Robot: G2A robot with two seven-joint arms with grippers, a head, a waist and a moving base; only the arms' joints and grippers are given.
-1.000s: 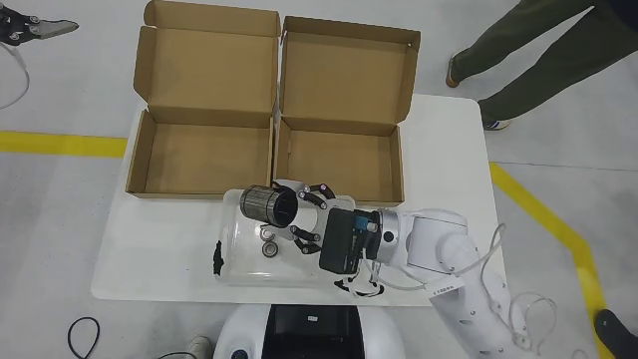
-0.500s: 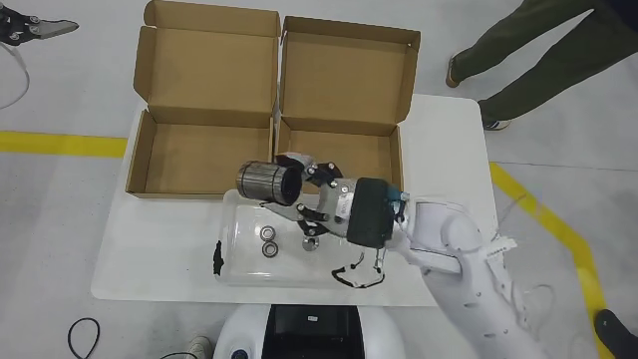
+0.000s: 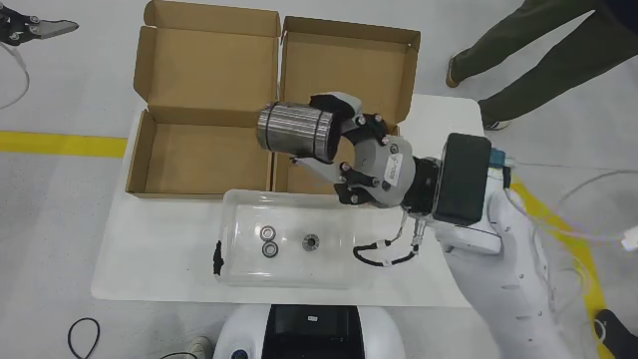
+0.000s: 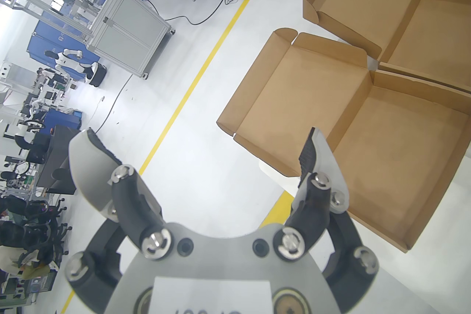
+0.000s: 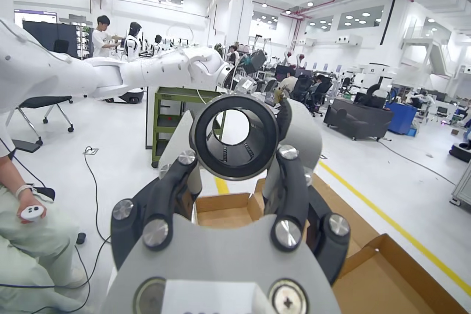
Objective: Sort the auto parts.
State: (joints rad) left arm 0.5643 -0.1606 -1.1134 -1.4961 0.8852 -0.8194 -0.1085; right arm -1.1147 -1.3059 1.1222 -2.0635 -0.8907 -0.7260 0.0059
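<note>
We have lifted the metal sleeve out of the clear tray.
Left jaws hang spread and empty, the cardboard boxes ahead of them. Right jaws clamp the sleeve between them, above where the boxes meet; the right wrist view looks through its hollow bore.

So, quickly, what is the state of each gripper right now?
Left gripper: open, holding nothing.
Right gripper: closed on the metal cylinder.
</note>
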